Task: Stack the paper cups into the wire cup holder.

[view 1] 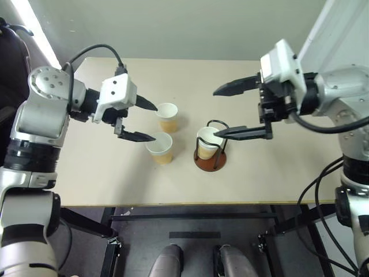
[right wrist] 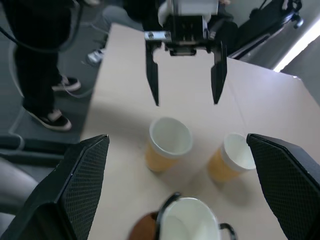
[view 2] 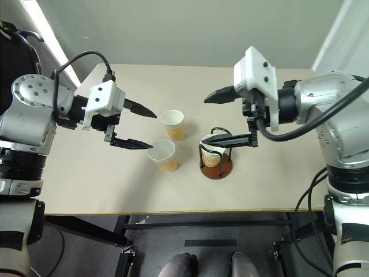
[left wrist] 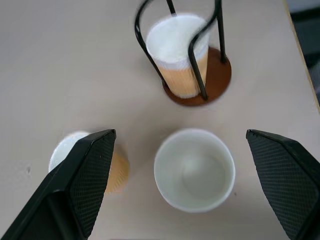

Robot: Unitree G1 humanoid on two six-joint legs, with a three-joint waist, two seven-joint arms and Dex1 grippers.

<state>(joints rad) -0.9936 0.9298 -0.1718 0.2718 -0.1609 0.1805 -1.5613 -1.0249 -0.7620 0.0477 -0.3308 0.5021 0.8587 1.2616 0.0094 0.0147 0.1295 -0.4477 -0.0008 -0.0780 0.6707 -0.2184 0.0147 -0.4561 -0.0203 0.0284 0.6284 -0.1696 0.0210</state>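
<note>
on the beige table, two loose paper cups stood beside the wire cup holder already holding one, both grippers wide open and empty; light, crushable cups probably wanted gentle pinches near the rim.

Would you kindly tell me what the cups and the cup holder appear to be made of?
The paper cups look like matte paper: tan outside, white inside, rolled rim. The wire cup holder seems to be thin black metal wire on a reddish-brown disc, possibly wood or plastic.
</note>
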